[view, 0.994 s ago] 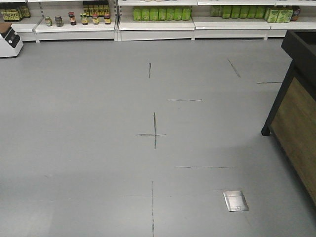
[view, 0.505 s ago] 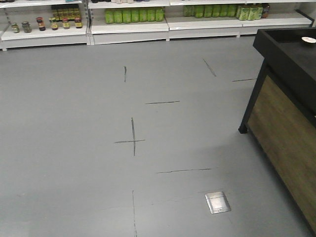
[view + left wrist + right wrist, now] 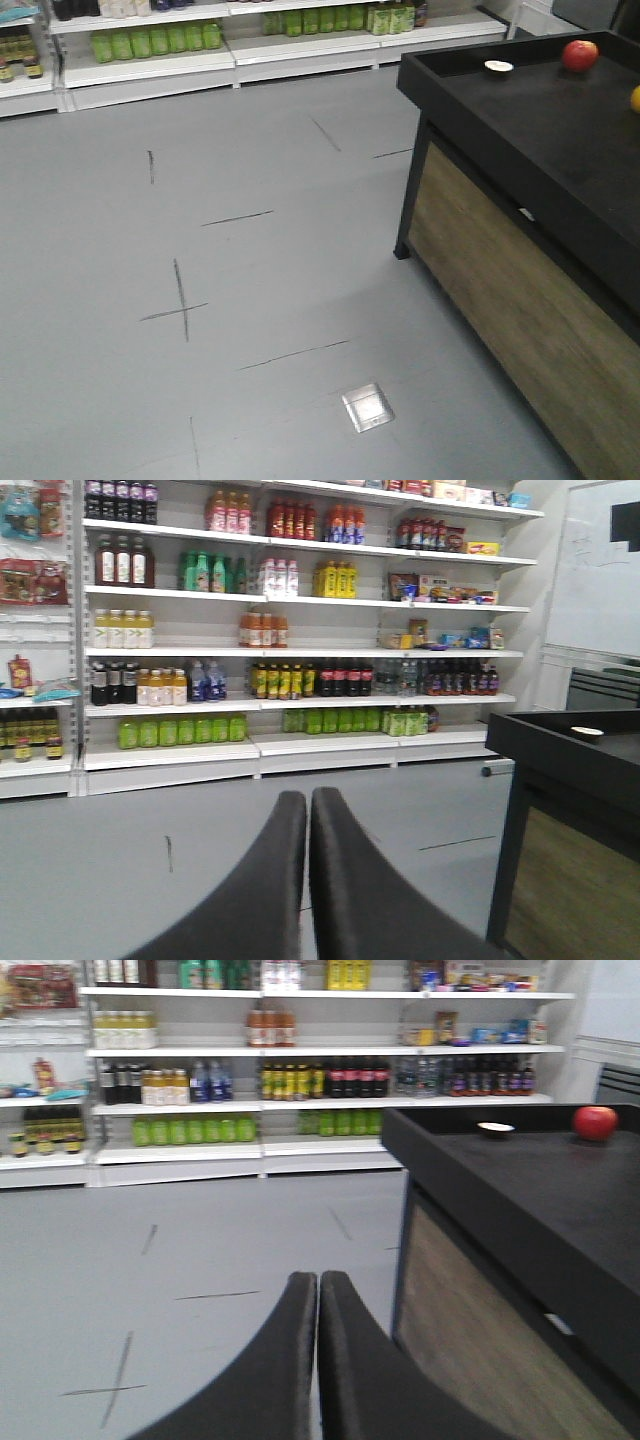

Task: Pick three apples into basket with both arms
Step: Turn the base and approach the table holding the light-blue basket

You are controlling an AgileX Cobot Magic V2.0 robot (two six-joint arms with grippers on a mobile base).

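Observation:
One red apple [image 3: 580, 54] lies at the far end of a black display table [image 3: 540, 130]; the right wrist view shows the same apple [image 3: 595, 1122] on the table [image 3: 520, 1190]. The basket is out of view. My left gripper [image 3: 308, 798] is shut and holds nothing, hanging over grey floor to the left of the table [image 3: 560, 745]. My right gripper [image 3: 318, 1278] is likewise shut and bare, left of the table's corner. Both are far from the apple.
A small white dish [image 3: 498, 67] sits near the table's far left corner, and a yellow fruit [image 3: 635, 98] peeks in at the right edge. Stocked store shelves [image 3: 230, 45] line the back wall. A metal floor plate [image 3: 367, 407] lies in the marked grey floor.
The front view has swung to the right: shelves and floor marks slid left, and the black table has come much further into view, now showing the apple on its top.

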